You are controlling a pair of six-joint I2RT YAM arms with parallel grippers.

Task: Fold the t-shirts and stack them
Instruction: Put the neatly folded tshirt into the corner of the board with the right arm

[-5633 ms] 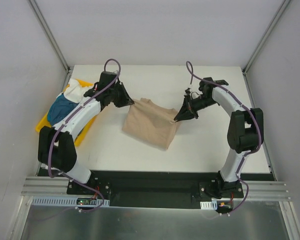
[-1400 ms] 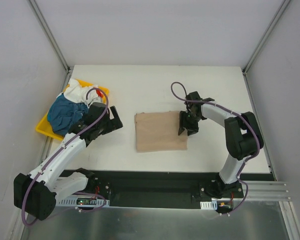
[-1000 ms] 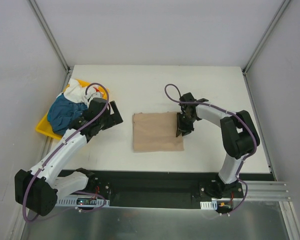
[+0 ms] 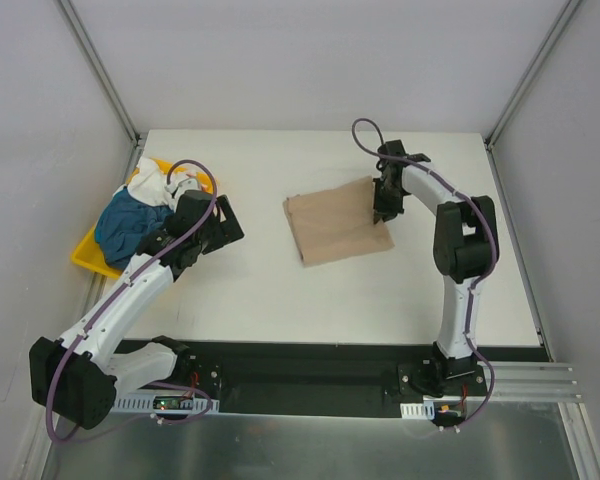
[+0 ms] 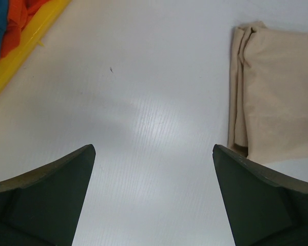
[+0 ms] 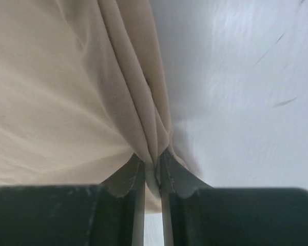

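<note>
The folded tan t-shirt (image 4: 335, 226) lies tilted on the table's middle right. My right gripper (image 4: 382, 210) is shut on its right edge; in the right wrist view the tan t-shirt (image 6: 66, 87) is bunched into pleats between the fingers (image 6: 131, 177). The left wrist view shows the tan t-shirt (image 5: 277, 92) at the far right. Teal-blue (image 4: 130, 222), white (image 4: 155, 182) and red-orange t-shirts are heaped in the yellow tray (image 4: 88, 257). My left gripper (image 4: 220, 228) hangs open over bare table to the right of the tray, its fingers (image 5: 51, 189) wide apart with nothing between them.
The yellow tray's rim (image 5: 20, 56) shows at the left wrist view's upper left, with orange cloth inside. Grey walls and metal posts close in the table at the back and sides. The black base rail (image 4: 310, 375) runs along the near edge.
My right gripper has pinched the tan t-shirt's right edge and dragged it toward the back right, turning it askew. The left gripper has moved toward the tray.
</note>
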